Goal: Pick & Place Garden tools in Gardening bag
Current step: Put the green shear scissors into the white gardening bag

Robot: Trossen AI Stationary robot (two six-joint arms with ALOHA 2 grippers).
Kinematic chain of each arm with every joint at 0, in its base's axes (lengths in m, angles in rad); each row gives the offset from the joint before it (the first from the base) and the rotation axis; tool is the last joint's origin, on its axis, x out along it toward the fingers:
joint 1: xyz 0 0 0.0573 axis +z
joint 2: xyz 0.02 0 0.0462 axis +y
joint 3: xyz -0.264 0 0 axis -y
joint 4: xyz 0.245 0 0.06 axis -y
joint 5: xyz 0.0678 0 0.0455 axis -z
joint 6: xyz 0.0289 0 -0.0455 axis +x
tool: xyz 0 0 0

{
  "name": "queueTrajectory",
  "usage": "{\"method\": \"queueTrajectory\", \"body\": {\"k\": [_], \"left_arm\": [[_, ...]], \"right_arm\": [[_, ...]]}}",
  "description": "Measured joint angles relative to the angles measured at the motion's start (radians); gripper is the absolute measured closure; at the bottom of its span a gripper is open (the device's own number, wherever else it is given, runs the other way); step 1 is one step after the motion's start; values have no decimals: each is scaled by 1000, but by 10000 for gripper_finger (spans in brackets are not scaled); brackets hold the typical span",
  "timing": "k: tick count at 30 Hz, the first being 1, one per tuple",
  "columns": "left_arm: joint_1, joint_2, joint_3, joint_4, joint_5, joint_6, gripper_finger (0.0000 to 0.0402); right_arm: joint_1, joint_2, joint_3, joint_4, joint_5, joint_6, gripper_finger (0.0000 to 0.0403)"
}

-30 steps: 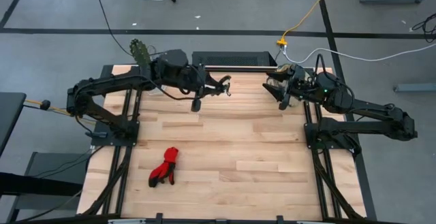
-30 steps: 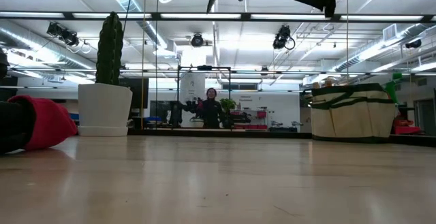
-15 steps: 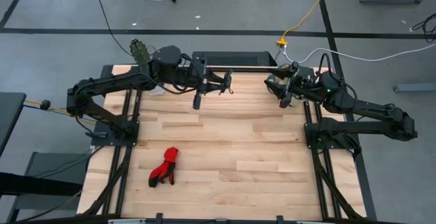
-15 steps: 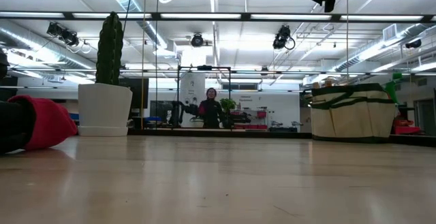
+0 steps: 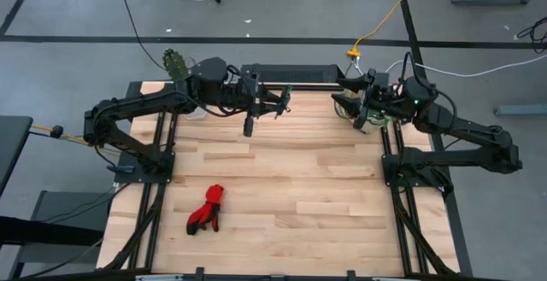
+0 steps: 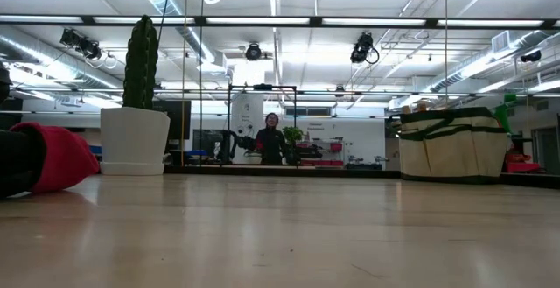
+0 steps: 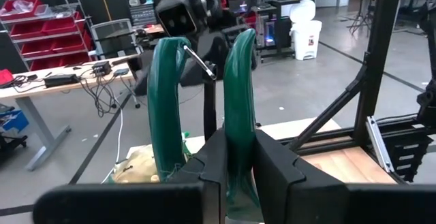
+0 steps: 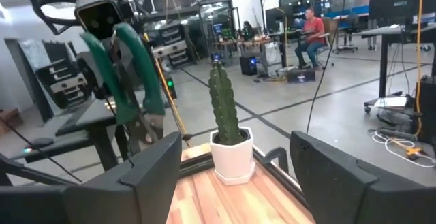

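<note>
Wood table (image 5: 282,187): red gloves (image 5: 206,210) front-left, cactus pot (image 6: 136,139) rear.

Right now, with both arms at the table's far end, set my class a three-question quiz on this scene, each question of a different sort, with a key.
1. True or false: the red gloves are already in the gardening bag.
2. Which gripper holds the pruning shears? A) the left one B) the right one C) neither
3. What plant stands in the white pot?

Key
1. False: they lie on the table.
2. A: the left gripper is shut on them; the right gripper is open.
3. A cactus.
</note>
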Motion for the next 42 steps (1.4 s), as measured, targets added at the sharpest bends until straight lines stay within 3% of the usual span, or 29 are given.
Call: {"method": "queueTrajectory", "body": {"k": [8,20,32,42], "left_arm": [[0,0,0,43,23,-31,349],[-3,0,0,66,157,-110,349],[-19,0,0,66,68,-109,349],[-19,0,0,65,42,-97,348]], "right_arm": [[0,111,178,-59,-36,-59,127],[1,235,223,40,-175,-121,127],[72,275,223,148,-208,-170,127],[131,343,223,237,-118,-170,127]]}}
